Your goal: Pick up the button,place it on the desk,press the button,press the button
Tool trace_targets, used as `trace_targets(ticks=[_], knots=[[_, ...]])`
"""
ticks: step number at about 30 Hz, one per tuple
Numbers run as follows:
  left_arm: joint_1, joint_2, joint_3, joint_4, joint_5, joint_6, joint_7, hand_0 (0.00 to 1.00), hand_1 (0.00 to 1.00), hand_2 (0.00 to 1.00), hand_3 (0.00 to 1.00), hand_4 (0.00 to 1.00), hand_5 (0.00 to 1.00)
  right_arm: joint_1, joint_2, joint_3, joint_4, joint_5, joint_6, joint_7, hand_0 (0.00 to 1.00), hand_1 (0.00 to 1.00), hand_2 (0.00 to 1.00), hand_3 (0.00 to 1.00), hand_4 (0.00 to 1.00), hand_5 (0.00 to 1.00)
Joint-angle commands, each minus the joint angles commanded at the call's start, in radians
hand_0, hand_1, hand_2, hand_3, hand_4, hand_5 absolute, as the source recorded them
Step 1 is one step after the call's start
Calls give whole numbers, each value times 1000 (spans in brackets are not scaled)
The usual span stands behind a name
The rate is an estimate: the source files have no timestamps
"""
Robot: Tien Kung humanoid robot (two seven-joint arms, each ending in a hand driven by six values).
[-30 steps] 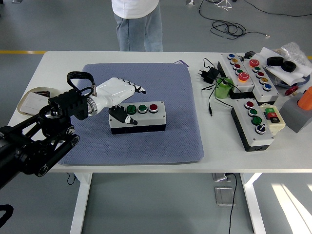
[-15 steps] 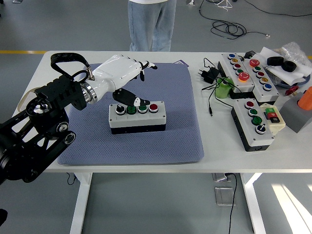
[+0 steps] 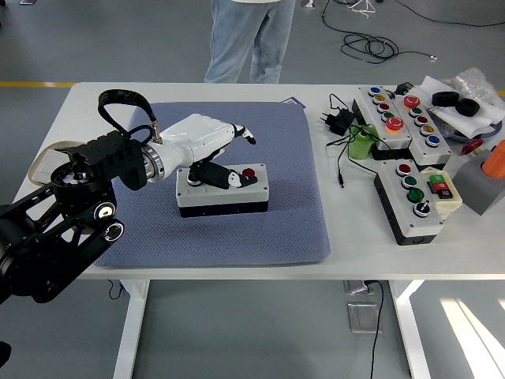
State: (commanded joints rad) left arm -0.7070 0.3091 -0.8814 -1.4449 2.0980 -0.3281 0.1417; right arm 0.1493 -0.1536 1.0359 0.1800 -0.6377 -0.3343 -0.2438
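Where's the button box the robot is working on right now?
In the head view, the button box sits near the middle of the blue mat, left of table centre, with the left hand over its top.

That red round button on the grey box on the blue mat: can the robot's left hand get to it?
Probably yes. The white left hand hovers over the grey button box, its thumb beside the red round button, which lies uncovered with nothing between them.

A white table [image 3: 197,268] is carrying a blue-grey mat [image 3: 276,213]; button panels [image 3: 398,118] are lying at its right.
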Motion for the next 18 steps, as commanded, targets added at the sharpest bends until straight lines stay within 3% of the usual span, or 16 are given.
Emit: trace_targets(ticks=[6, 18], knots=[[-5, 1, 29, 42, 17, -30, 18, 2, 2, 55, 793, 809, 763, 2, 0, 2, 0, -1, 0, 0, 787, 797, 817, 751, 412, 479], [-1, 7, 56, 81, 14, -43, 29, 2, 2, 56, 798, 808, 772, -2, 0, -2, 0, 2, 1, -1, 787, 797, 817, 751, 412, 479]])
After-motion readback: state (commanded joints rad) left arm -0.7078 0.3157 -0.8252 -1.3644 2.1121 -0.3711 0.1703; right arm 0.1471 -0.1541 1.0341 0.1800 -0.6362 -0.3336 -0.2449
